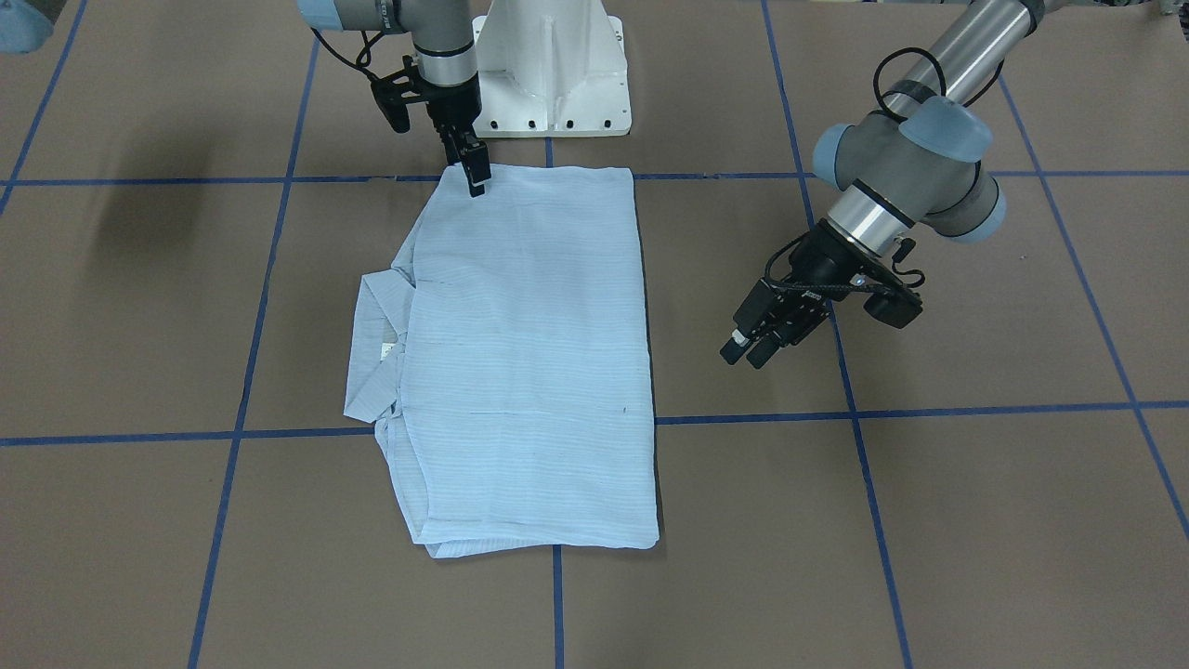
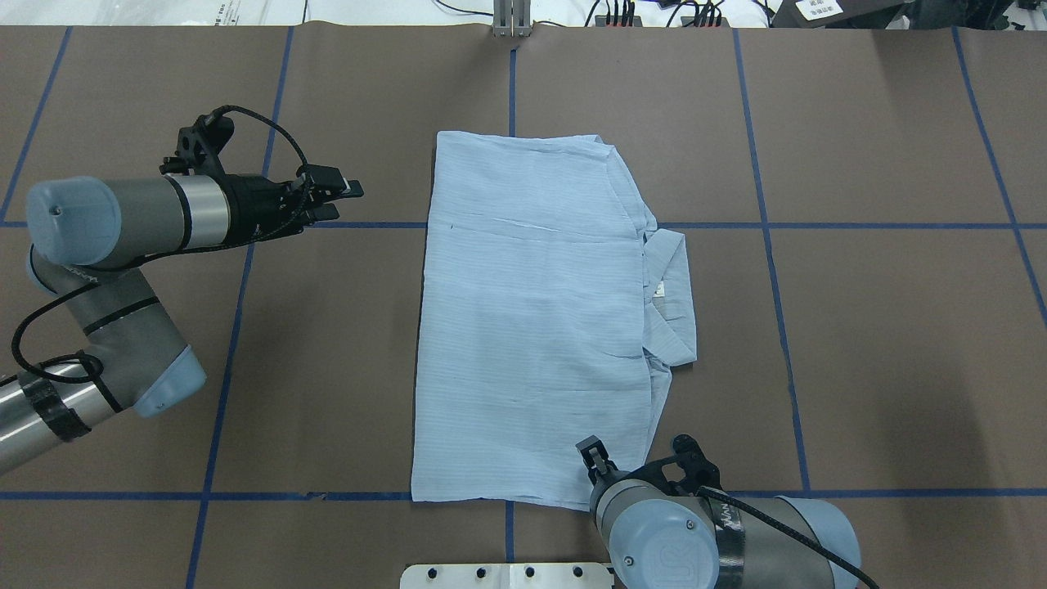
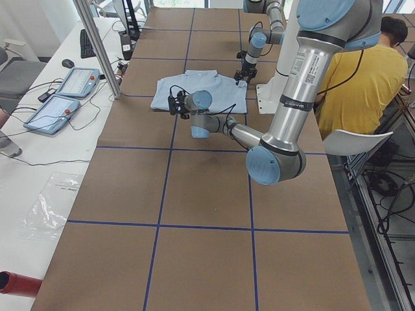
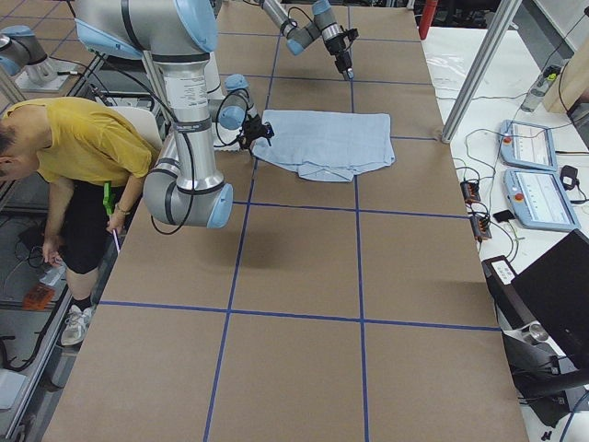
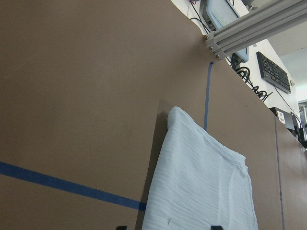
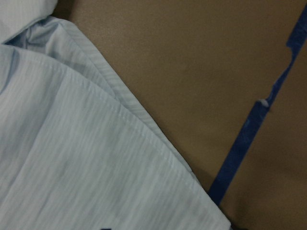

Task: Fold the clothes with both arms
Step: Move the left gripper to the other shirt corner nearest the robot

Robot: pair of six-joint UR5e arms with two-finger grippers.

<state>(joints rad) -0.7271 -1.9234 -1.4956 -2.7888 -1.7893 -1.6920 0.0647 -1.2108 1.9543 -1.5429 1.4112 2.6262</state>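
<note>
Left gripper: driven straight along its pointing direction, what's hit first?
Likely the side edge of the folded light blue striped shirt: the left gripper aims at it across bare brown table. If pitched down, table first; depth unclear.

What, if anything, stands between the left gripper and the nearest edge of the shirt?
Nothing visible does. Between the open left gripper and the shirt there is only bare brown table, crossed by a flat blue tape line.

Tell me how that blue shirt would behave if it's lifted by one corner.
Probably floppy: the shirt lies flat in thin folded layers, so it would likely droop and unfold. Likely light: the fabric looks thin. Pushed, it may bunch rather than slide.
</note>
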